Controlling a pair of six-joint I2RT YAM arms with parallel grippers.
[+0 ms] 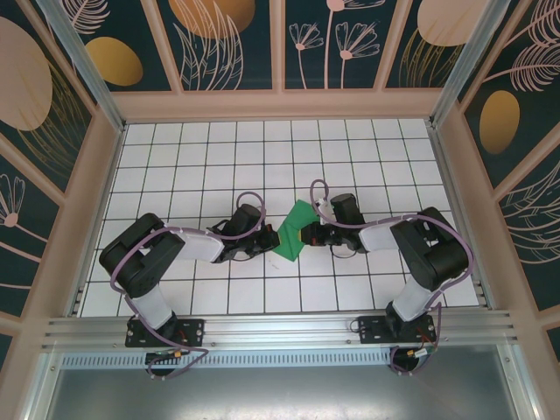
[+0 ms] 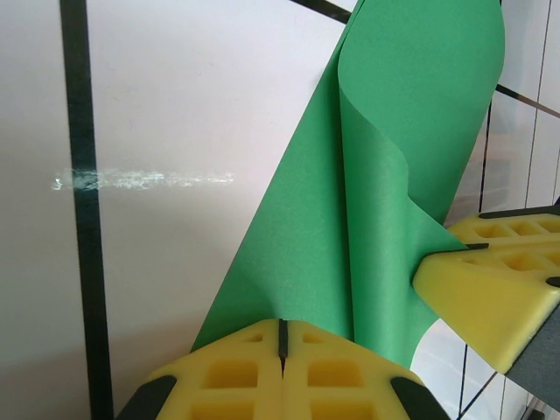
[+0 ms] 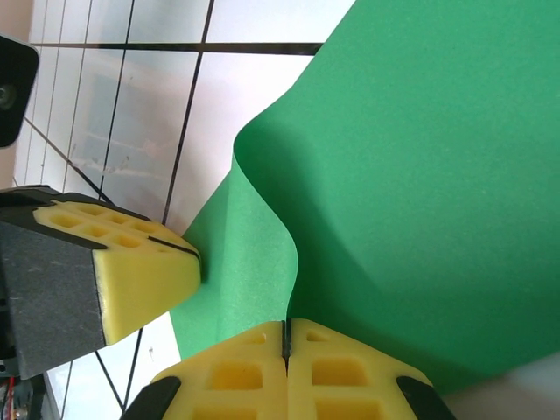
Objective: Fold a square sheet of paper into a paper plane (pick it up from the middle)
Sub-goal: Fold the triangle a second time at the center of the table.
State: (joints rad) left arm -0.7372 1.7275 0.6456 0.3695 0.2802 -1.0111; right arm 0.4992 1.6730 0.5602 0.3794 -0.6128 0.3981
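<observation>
White gridded tabletop [image 1: 175, 157], walled by floral panels [image 1: 52, 105]: near its middle the left gripper [image 1: 262, 238] is clamped shut on one edge of the square sheet of paper [image 1: 293, 229], which buckles across to the right gripper [image 1: 308, 234], likewise clamped on it. Risk: pulling apart could tear the sheet; closing in could set a stray crease. A scuffed streak [image 2: 140, 179] marks one tile line.

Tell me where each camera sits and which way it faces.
Top external: above and behind the robot, looking down on the tiled table; both arms show, left hand and right hand meeting at the green sheet.
Left wrist: on the left arm, facing along its shut yellow fingers at the curled sheet.
Right wrist: mirrored, over its own shut fingers.
Shared: each wrist view catches the opposite hand pinching the same sheet.
</observation>
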